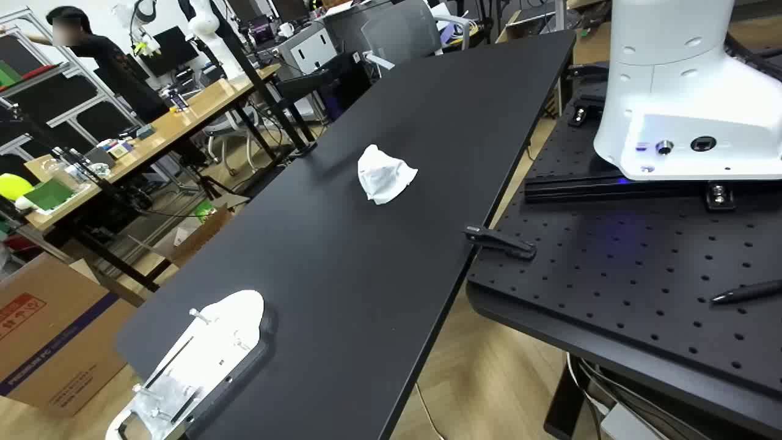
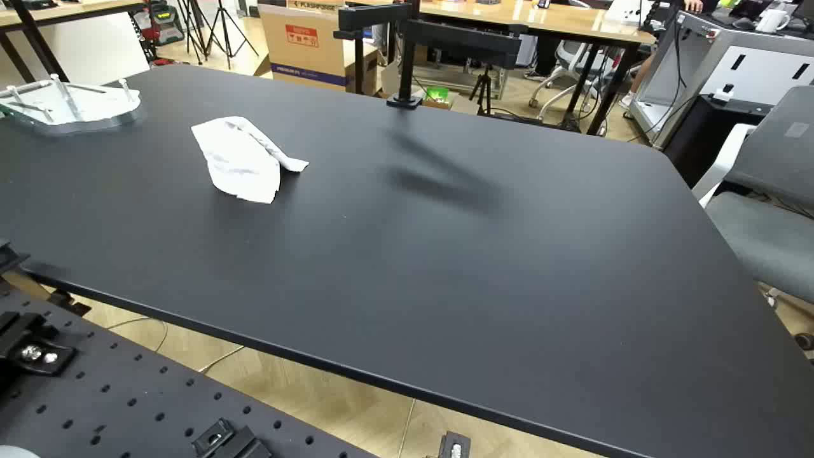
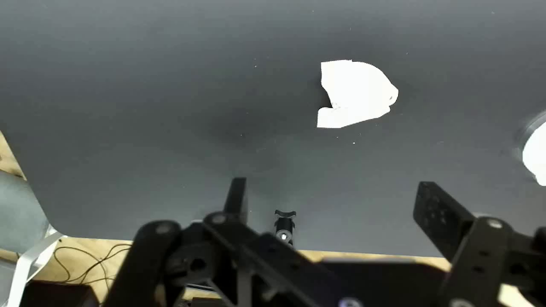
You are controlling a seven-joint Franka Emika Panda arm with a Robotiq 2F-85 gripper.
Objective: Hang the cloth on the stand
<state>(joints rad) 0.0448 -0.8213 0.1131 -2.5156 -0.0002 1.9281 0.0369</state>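
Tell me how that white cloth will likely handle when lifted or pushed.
The cloth will probably hang limp when lifted, judging by its loose folds. Its thin-looking edges suggest little weight. Pushed, it would likely bunch up rather than roll, since it lies crumpled.

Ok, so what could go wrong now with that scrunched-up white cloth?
The jaws stand wide open and might catch just one loose fold of the cloth, so it could slip out. It lies on the black table, which they might bump too. And if the white pegged piece is the stand, the cloth might slide off it if laid there.
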